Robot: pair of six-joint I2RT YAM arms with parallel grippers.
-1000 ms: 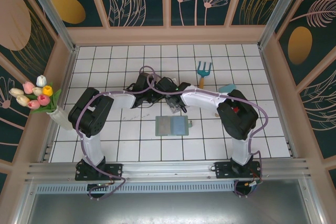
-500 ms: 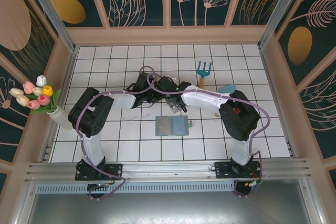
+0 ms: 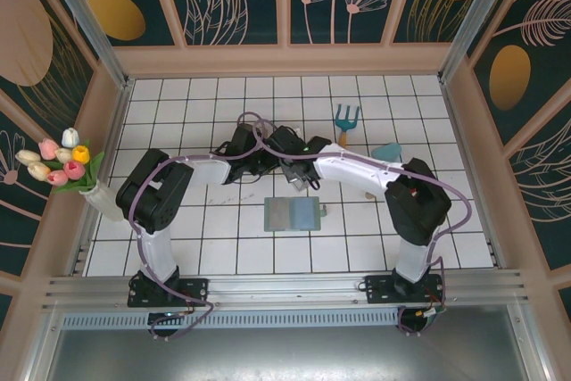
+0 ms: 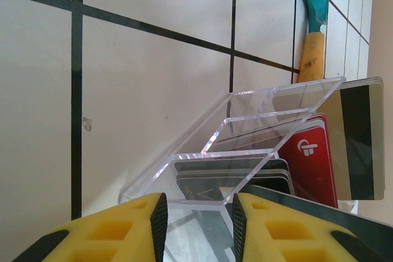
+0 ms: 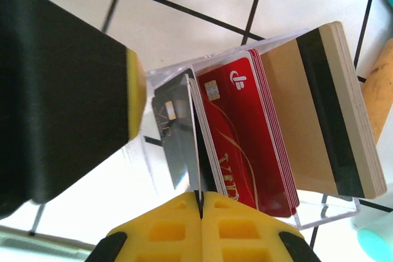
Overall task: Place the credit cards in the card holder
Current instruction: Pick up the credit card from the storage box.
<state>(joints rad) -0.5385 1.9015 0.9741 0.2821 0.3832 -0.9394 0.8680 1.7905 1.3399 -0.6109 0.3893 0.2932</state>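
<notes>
Pinching a dark credit card (image 5: 181, 133) by one short edge, the R gripper (image 5: 199, 204) has its yellow fingertips closed tight w/ just the card's thickness between them. That card stands on edge in the clear plastic tray (image 5: 325, 210). At its 3 o'clock sit a stack of red credit cards (image 5: 236, 133), then tan credit cards (image 5: 319, 108) w/ a black mag stripe.

L gripper (image 4: 196, 225) is partly open at the tray's near end, w/ clear tray wall showing in the gap. Can't tell if it's clamping or only bracketing.

Card holder (image 3: 293, 214) lies opened flat on the white tiled table (image 3: 178, 247), at 6 o'clock from the two grippers, near but apart.

Handling, as a judgement:
- Cards look light, thin, stiff but springy, and glossy, so prob. slick. Best taken by a short edge, deep enough not to pivot.
- Tray looks like rigid, smooth acrylic, light enough to slide or tip if a card drags, so bracing it helps.
- Holder looks soft, matte and flat, w/ paler pockets. Its pocket lips may buckle, so a card prob. wants to go in edge-first at a shallow angle.
</notes>
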